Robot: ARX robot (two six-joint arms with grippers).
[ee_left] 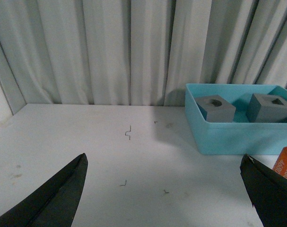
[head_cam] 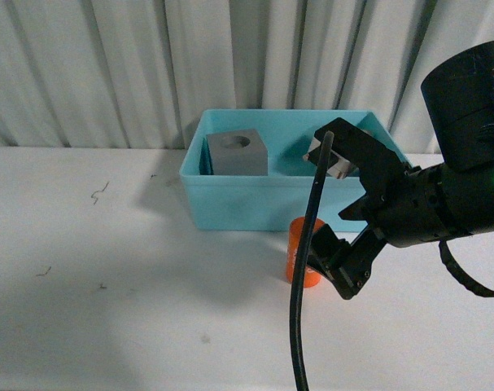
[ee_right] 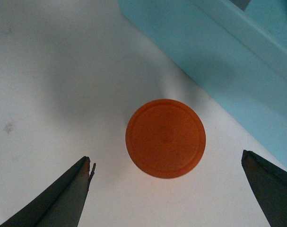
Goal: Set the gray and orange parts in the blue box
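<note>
Two gray parts, the cube with the round hole (ee_left: 215, 107) and the cube with the rectangular hole (ee_left: 271, 107), are already lying inside the blue box (head_cam: 255, 204), so we are turning to the orange cylinder (ee_right: 165, 138). It is standing upright on the white table (head_cam: 108, 309), just in front of the box wall and not touching it. We are holding the right gripper (ee_right: 166, 158) spread wide above its flat top, one finger on each side and nothing clasped. The left gripper (ee_left: 163, 157) is also hanging released and empty, well apart. We are judging the cylinder to be light, rigid plastic with a smooth, perhaps slippery side, so we are planning to close squarely on the middle of its round wall, since it may tip or roll.
</note>
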